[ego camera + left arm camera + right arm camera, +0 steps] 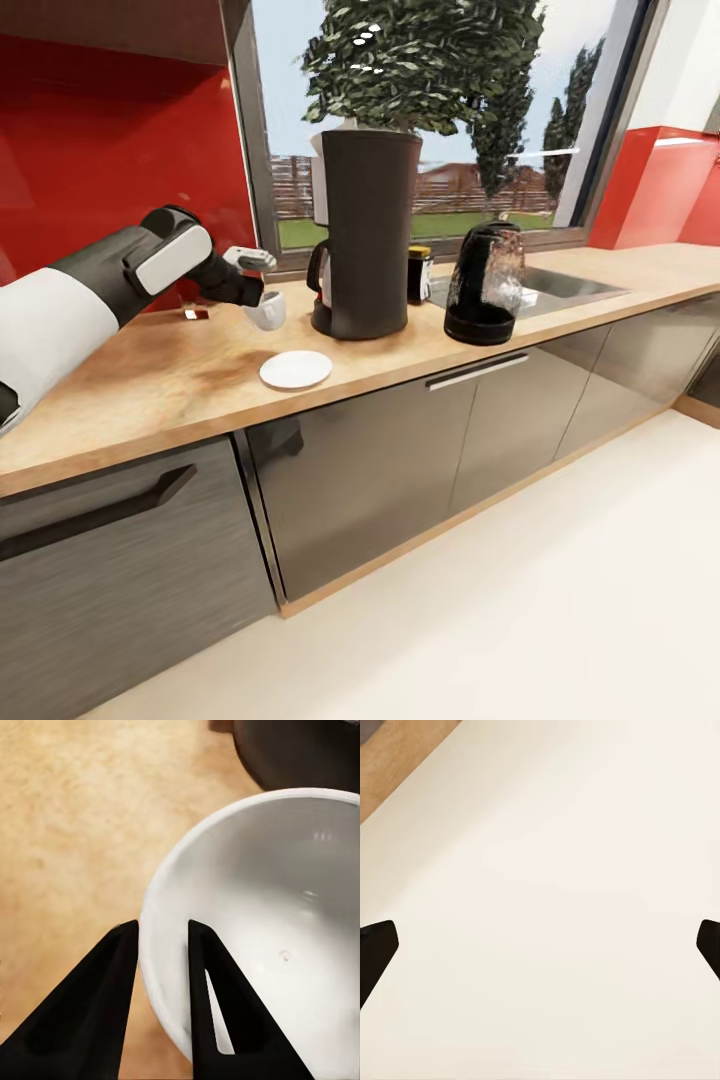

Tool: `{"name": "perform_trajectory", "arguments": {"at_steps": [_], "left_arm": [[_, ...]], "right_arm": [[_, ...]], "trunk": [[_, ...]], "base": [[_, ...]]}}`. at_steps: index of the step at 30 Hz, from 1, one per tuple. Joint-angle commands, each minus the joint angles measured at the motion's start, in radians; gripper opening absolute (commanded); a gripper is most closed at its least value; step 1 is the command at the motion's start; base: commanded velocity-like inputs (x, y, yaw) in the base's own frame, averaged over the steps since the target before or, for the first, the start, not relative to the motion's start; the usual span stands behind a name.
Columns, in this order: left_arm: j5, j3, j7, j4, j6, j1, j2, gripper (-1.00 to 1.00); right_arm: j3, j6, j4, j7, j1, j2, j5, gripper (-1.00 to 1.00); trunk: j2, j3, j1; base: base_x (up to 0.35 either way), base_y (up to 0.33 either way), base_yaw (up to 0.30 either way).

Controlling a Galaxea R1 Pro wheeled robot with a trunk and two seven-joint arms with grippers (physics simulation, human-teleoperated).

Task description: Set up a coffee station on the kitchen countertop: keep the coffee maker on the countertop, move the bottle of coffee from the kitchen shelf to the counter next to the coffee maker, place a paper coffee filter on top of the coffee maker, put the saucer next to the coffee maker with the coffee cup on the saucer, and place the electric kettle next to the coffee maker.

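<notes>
Left hand (163,945) pinches the cup (267,310) rim above the worktop (150,390); right hand (540,945) spread wide over floor (555,870).

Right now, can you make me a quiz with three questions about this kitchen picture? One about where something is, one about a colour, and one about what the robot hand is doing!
1. Where is the saucer?
A. on the countertop, in front of the coffee maker
B. in the sink
C. on the floor

2. What colour is the lid of the bottle of coffee?
A. blue
B. yellow
C. green

3. What is the left gripper doing?
A. pinching the coffee cup rim
B. holding the kettle
C. holding the saucer

Answers: 1 A, the saucer lies on the wood. 2 B, its top is yellow. 3 A, one finger sits inside the rim, one outside.
</notes>
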Motion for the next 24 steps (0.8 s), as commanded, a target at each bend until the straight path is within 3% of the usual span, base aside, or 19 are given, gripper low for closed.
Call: {"name": "perform_trajectory", "arguments": {"at_steps": [1,13,24], "left_arm": [[0.007,-0.011,0.009,-0.01,0.001,-0.002,0.002,-1.0],[0.008,-0.034,0.009,-0.048,0.001,-0.002,0.0,-1.0],[0.007,-0.05,0.007,-0.054,0.001,-0.002,-0.001,-1.0]], "right_arm": [[0.009,-0.007,0.002,0.002,-0.001,0.0,-0.005,1.0],[0.009,-0.007,0.002,0.002,-0.001,0.0,-0.005,1.0],[0.009,-0.007,0.002,0.002,-0.001,0.0,-0.005,1.0]], "trunk": [[0.0,0.001,0.0],[0.0,0.018,0.0],[0.0,0.02,0.0]], "base": [[0.0,0.0,0.0],[-0.003,-0.002,0.0],[-0.077,-0.064,0.0]]}}
